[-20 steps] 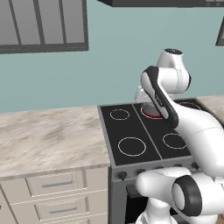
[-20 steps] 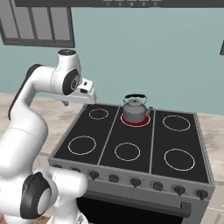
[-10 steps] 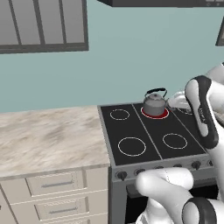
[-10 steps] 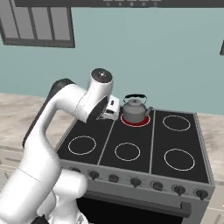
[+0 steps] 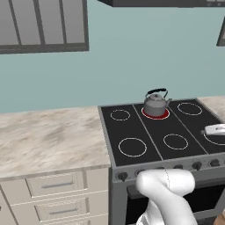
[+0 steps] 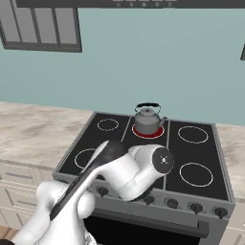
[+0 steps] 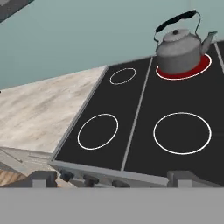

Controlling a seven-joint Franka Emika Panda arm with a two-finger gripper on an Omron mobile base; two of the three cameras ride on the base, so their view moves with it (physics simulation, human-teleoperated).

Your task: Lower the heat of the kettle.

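The kettle, small and grey with a black arched handle, stands on the glowing red burner in the middle of the stove's back row. My gripper hangs low in front of the stove and looks over its front edge towards the kettle. Its fingertips stand wide apart, open, with nothing between them. A row of dark knobs runs along the stove's front panel, just beyond the fingers. My arm's elbow covers part of that row in the right base view.
The black stove top carries several unlit ring burners. A marble counter with drawers lies left of the stove, and more counter to its right. Wall cabinets and a hood hang above.
The arm has swung from high up and further left, down in front of the stove's front panel. The kettle has not moved, and the gripper has stayed open.
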